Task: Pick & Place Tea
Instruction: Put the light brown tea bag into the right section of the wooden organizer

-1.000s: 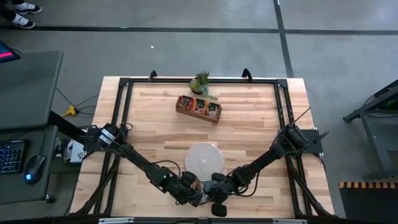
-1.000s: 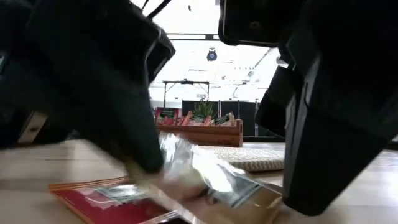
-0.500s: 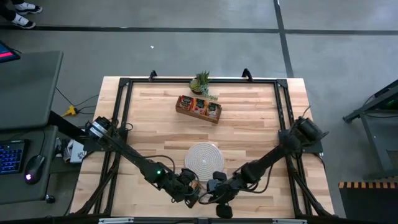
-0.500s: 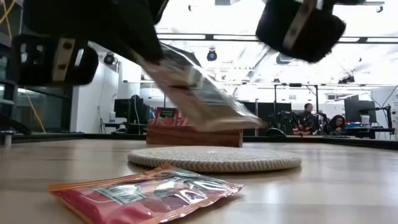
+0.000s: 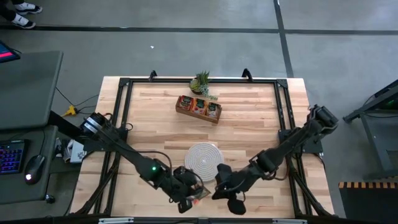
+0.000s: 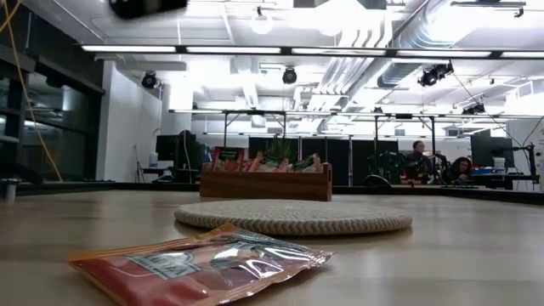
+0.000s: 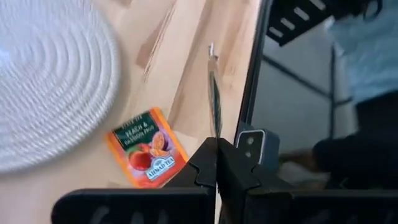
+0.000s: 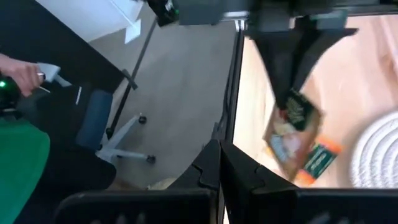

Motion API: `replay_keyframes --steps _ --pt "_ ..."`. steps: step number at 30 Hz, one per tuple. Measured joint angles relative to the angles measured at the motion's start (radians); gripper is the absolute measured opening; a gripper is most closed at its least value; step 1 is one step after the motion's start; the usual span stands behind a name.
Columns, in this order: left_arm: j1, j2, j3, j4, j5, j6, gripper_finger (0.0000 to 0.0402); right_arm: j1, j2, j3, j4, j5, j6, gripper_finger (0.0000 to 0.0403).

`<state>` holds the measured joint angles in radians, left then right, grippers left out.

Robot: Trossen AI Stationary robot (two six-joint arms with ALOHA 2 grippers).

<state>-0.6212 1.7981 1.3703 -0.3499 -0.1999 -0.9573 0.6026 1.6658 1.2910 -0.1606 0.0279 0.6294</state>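
Wooden tray (image 5: 198, 107) with three compartments stands at the far middle of the worktop (image 5: 249, 124). Each compartment holds upright tray sachets (image 5: 199, 104) of tea; their number cannot be told. A small plant (image 5: 201, 81) stands just behind the tray.

Half a second ago both grippers and a gripped packet hung low in front of the tray in the low view. Now they have risen out of that view. The right arm has also drawn back toward its own side.

Outside the tray there are two sachets. One orange lying sachet (image 6: 200, 263) is flat on the worktop, just on the near side of the single round woven mat (image 5: 203, 157). The left gripper (image 7: 217, 155) pinches the held sachet (image 7: 214, 102) edge-on above the lying one. The right gripper (image 8: 219, 155) is beside it, fingers pressed together on nothing.
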Motion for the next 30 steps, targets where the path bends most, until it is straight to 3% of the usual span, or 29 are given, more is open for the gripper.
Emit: replay_keyframes --steps 7,13,22,30 --pt "0.037 0.009 0.260 -0.418 -0.047 0.185 0.0000 -0.041 -0.040 0.000 -0.032 -0.050 -0.028 0.0004" --pt "0.062 0.008 0.408 -0.641 -0.064 0.273 0.0000 -0.059 -0.095 0.000 -0.072 -0.041 -0.057 0.0032" --pt "0.089 0.008 0.436 -0.674 -0.038 0.329 0.0000 -0.071 -0.167 0.000 -0.106 0.116 -0.196 0.0094" --pt "0.106 0.008 0.436 -0.632 -0.057 0.345 0.0000 -0.135 -0.161 0.000 -0.114 0.097 -0.220 0.0189"
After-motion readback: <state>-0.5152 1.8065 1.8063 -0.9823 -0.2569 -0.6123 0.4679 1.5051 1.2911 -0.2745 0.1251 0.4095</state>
